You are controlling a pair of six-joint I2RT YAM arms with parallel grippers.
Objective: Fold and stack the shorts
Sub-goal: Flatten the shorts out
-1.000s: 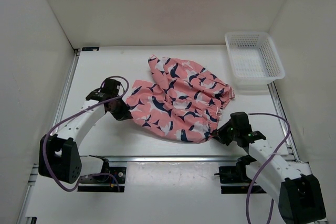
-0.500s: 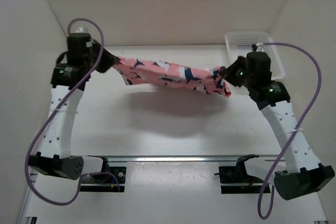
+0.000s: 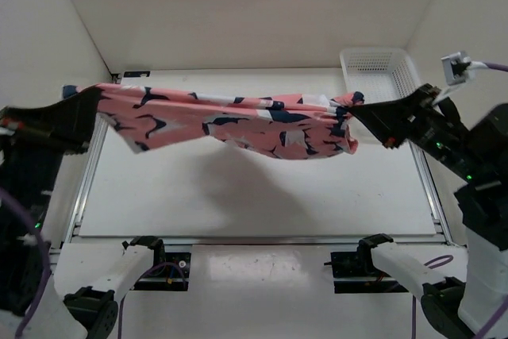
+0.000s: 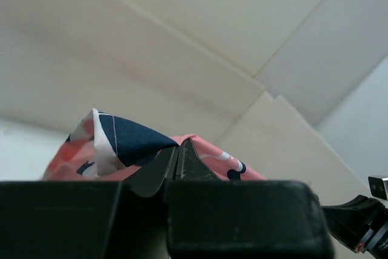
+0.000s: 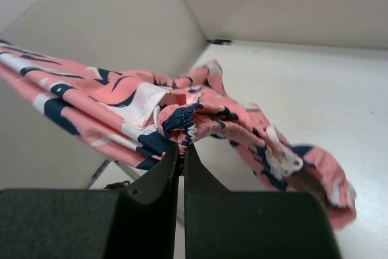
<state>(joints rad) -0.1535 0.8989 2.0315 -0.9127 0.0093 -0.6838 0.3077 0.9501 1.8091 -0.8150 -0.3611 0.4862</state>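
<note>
The coral-pink shorts point(image 3: 230, 121) with navy-and-white shapes hang stretched in the air between both grippers, high above the table. My left gripper point(image 3: 89, 97) is shut on the shorts' left end; its wrist view shows fabric point(image 4: 121, 144) pinched at the fingertips. My right gripper point(image 3: 355, 110) is shut on the bunched waistband at the right end, which shows in the right wrist view point(image 5: 194, 119). The cloth sags in the middle and hangs down at the right end.
A white mesh basket point(image 3: 379, 77) stands at the back right of the white table point(image 3: 238, 204). White walls enclose the left, back and right sides. Both arms are raised high near the camera.
Both grippers have lifted the shorts off the table and pulled them apart; the cloth went from lying crumpled to stretched wide in the air, closer to the camera.
</note>
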